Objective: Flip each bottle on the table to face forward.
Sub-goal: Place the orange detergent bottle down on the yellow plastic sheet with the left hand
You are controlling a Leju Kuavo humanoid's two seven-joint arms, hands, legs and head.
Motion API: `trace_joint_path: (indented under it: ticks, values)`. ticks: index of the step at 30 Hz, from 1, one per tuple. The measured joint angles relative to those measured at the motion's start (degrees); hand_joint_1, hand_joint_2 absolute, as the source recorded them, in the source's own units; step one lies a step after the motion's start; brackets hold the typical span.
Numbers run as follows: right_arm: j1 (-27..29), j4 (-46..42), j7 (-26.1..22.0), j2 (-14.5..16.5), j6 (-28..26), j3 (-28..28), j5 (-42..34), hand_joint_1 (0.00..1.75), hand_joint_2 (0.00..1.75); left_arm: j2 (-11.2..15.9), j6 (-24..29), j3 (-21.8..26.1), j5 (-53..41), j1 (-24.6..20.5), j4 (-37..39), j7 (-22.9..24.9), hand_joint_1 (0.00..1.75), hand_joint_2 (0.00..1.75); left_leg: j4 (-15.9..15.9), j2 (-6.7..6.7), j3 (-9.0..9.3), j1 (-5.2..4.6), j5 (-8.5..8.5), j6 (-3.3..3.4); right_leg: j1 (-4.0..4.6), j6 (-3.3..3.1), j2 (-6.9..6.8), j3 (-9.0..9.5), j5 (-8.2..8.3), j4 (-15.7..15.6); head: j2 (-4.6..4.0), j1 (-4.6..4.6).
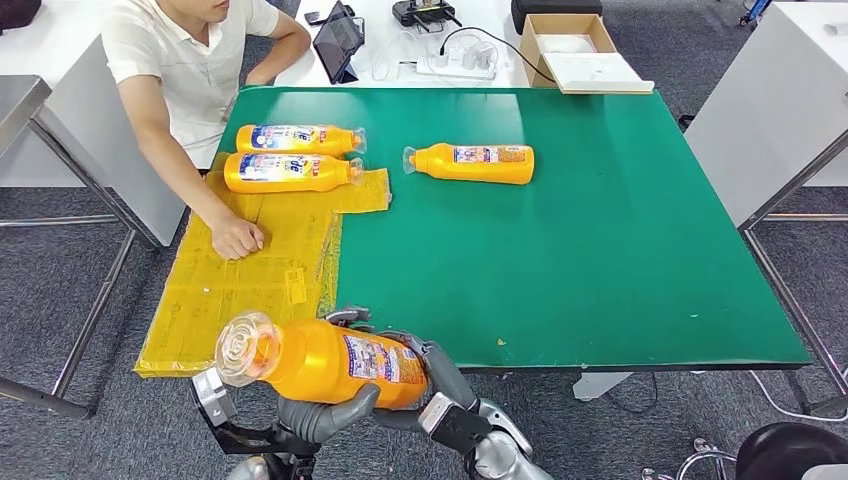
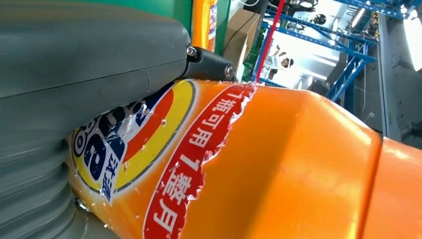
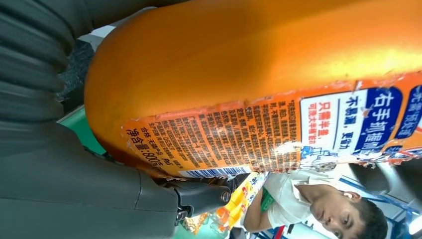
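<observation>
Both hands, left hand (image 1: 325, 415) and right hand (image 1: 440, 372), clasped the held bottle (image 1: 330, 362) off the tabletop (image 1: 600, 250) front edge. You judged it rigid, slick, moderately heavy; grip mid-body.

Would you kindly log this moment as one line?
both hands grip held bottle | off table | three bottles lying

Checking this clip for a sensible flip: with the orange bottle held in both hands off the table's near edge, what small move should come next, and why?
Probably let go of the orange bottle with the right hand so the left hand can turn its front label upward. In the head view the fine-print back label faces up, while the left wrist view shows the logo side turned toward that hand. The two bottles on the yellow mat already show their logos.
</observation>
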Motion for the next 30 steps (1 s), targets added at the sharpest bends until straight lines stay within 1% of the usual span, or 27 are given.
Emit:
trace_joint_path:
  ticks: [1, 2, 3, 4, 5, 7, 13, 18, 20, 22, 25, 28, 30]
  values:
    - [-0.1, 0.1, 0.0, 0.0, 0.1, 0.0, -0.1, 0.86, 1.75, 0.0, -0.6, 0.1, 0.5, 0.0, 0.1, -0.1, 1.75, 1.75, 0.0, 0.0, 0.0, 0.0, 0.0, 0.0, 0.0, 0.0, 0.0, 0.0, 0.0, 0.0, 0.01, -0.01]
    - [-0.1, 0.3, 0.0, 0.0, 0.2, 0.0, -0.1, 0.49, 1.75, 0.0, -1.2, 0.2, 0.9, -0.1, 0.3, -0.3, 1.75, 1.75, 0.0, 0.0, 0.0, 0.0, 0.0, 0.0, 0.0, 0.0, 0.0, 0.0, 0.0, 0.0, 0.01, -0.01]
    - [-0.2, 0.4, 0.0, 0.0, 0.3, 0.1, -0.1, 0.17, 1.75, 0.0, -1.8, 0.3, 1.2, -0.2, 0.5, -0.3, 1.75, 1.75, 0.0, 0.0, 0.0, 0.0, 0.0, 0.0, 0.0, 0.0, 0.0, -0.01, 0.0, 0.0, 0.0, -0.01]
    - [-0.2, 0.6, 0.1, 0.0, 0.5, 0.2, -0.1, 0.04, 1.31, 0.0, -2.2, 0.5, 1.4, -0.3, 0.6, -0.4, 1.75, 1.75, 0.0, 0.0, 0.0, 0.0, 0.0, 0.0, 0.0, 0.0, 0.0, -0.01, 0.0, 0.0, 0.01, -0.01]
    - [-0.3, 0.9, 0.1, -0.1, 0.8, 0.3, 0.0, 0.0, 0.87, 0.0, -2.6, 0.6, 1.4, -0.3, 0.7, -0.5, 1.75, 1.75, 0.0, 0.0, 0.0, 0.0, 0.0, 0.0, 0.0, 0.0, 0.0, -0.01, 0.0, 0.0, 0.0, -0.01]
    - [-0.3, 1.4, 0.2, -0.3, 1.2, 0.4, 0.0, 0.0, 0.0, 0.0, -3.6, 0.8, 1.4, -0.4, 0.9, -0.6, 1.75, 1.75, 0.0, 0.0, 0.0, 0.0, 0.0, 0.0, 0.0, 0.0, 0.0, -0.01, 0.0, 0.0, 0.0, -0.01]
    - [0.2, 2.3, 0.2, -0.9, 0.8, 0.4, 0.9, 0.0, 0.0, 0.2, -5.4, 1.3, 0.3, -0.3, 1.2, -0.9, 1.75, 1.75, 0.0, 0.0, 0.0, -0.01, 0.0, 0.0, -0.01, 0.0, 0.0, -0.01, 0.0, 0.0, 0.01, 0.01]
    - [2.6, 1.6, 0.4, -1.2, -1.5, 0.3, 2.1, 0.0, 0.0, 0.9, -5.1, 2.4, -1.9, -0.2, 1.6, -0.6, 1.75, 1.75, 0.0, 0.0, -0.01, 0.0, -0.01, -0.01, 0.0, 0.0, 0.0, -0.01, 0.0, 0.0, -0.01, -0.01]
    - [3.6, 1.0, 0.3, -1.4, -2.8, 0.3, 2.5, 0.0, 0.0, 1.2, -4.1, 3.0, -3.6, -0.2, 1.7, -0.6, 1.75, 1.75, 0.0, 0.0, -0.01, 0.01, -0.01, -0.01, 0.01, -0.01, 0.0, -0.02, -0.01, 0.0, 0.01, -0.01]
    - [4.8, -0.1, 0.0, -1.6, -5.7, 0.2, 3.5, 0.0, 0.0, 1.6, -2.0, 3.7, -7.2, -0.2, 1.7, -0.2, 1.75, 1.75, 0.0, 0.0, -0.01, 0.01, -0.01, -0.01, 0.01, -0.01, 0.0, -0.02, -0.01, 0.0, 0.01, 0.0]
    - [7.4, -3.6, -0.4, -2.2, -12.4, -0.2, 5.0, 0.0, 0.0, 2.4, 2.2, 5.1, -14.8, -0.2, 1.8, 0.8, 1.75, 1.75, 0.0, 0.0, -0.02, 0.01, -0.01, -0.01, 0.0, -0.01, 0.0, -0.02, -0.01, 0.0, 0.0, 0.0]
    - [9.3, -7.2, -0.4, -3.0, -17.0, -0.8, 6.0, 0.0, 0.0, 3.2, 5.2, 6.1, -19.8, -0.1, 1.8, 1.4, 1.75, 1.75, 0.0, 0.0, -0.02, 0.0, -0.01, -0.01, 0.0, -0.01, 0.0, -0.02, -0.01, 0.0, 0.0, 0.0]
    - [10.4, -9.6, -0.4, -3.5, -20.8, -1.3, 7.0, 0.0, 0.0, 3.6, 8.3, 6.5, -24.4, -0.1, 1.8, 1.8, 1.75, 1.75, 0.0, -0.01, -0.02, 0.0, 0.0, -0.01, -0.01, -0.01, 0.0, -0.01, -0.01, 0.0, 0.0, 0.01]
